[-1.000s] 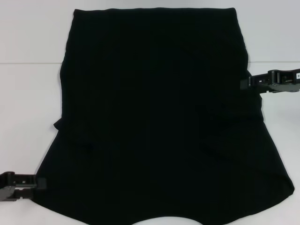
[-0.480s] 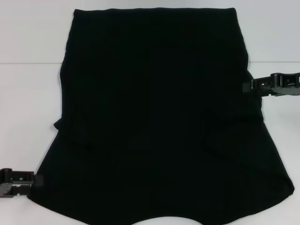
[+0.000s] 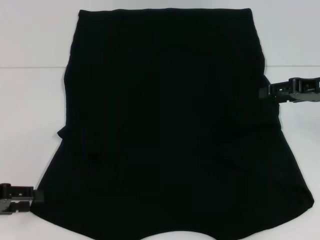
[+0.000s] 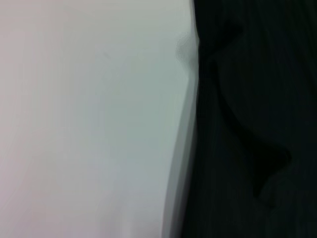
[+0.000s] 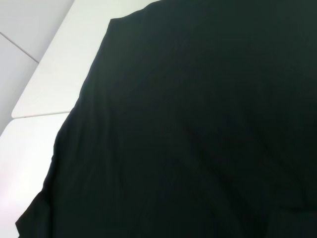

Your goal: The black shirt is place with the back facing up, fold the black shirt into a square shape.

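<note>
Reaching stage: black shirt (image 3: 170, 125) lay flat, blank side up, across white desk (image 3: 30, 100). Left gripper (image 3: 30, 196) sat at near-left hem, right gripper (image 3: 265, 92) at right edge; jaws' state unclear. Next, you needed firm edge grips before first fold.

One black shirt (image 3: 165, 125) lies spread on one white surface (image 3: 30, 100). Two grippers of mine are in view: my left gripper (image 3: 35, 195) and my right gripper (image 3: 262, 92), one at each side edge.
</note>
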